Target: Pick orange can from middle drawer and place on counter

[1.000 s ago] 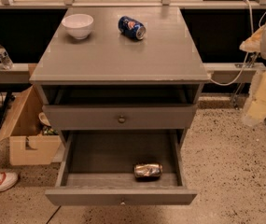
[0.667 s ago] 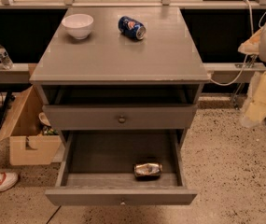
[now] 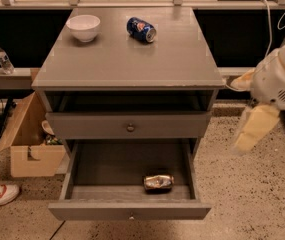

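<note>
Reading labels first: no lettering is legible anywhere; the blue soda can (image 3: 141, 29) lying on its side at the back of the counter (image 3: 127, 61) shows only a red-and-white mark, and the label on the water bottle (image 3: 3, 59) far left cannot be made out. White bowl (image 3: 83, 27) sits upright to the left of that can, apart from it. Orange can (image 3: 158, 182): shiny golden-orange body, silver ends, no readable print, lying on its side on the floor of the pulled-out middle drawer (image 3: 129, 210), right of centre and near the front wall. Knobbed drawer front (image 3: 130, 126) above is closed. Gripper (image 3: 252, 129) hangs at the right, beside the cabinet and clear of it, at drawer height; it is open. Versus 0.7 s ago: gripper has shifted left toward the cabinet and slightly lower; both cans and the bowl unmoved
</note>
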Robot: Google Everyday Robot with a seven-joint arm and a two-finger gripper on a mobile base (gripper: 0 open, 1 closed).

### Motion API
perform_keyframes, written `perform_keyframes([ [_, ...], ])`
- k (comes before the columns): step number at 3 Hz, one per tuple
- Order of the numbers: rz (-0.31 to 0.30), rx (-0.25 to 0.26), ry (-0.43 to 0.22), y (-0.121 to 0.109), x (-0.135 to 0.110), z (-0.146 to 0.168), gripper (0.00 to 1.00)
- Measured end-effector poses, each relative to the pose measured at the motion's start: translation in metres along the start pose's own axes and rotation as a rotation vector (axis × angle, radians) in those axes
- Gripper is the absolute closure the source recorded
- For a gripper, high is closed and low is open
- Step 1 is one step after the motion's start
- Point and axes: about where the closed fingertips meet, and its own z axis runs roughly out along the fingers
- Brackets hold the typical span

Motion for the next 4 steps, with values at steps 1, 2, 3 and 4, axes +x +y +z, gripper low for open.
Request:
perform_keyframes([
  [1, 0.035, -0.040, -0.122, 0.008, -0.001, 0.062, 0.00],
  [2, 0.045, -0.014, -0.157, 0.001, -0.005, 0.074, 0.00],
  [3, 0.046, -0.013, -0.159, 0.001, -0.004, 0.077, 0.00],
  [4, 0.047, 0.010, -0.176, -0.001, 0.004, 0.112, 0.00],
])
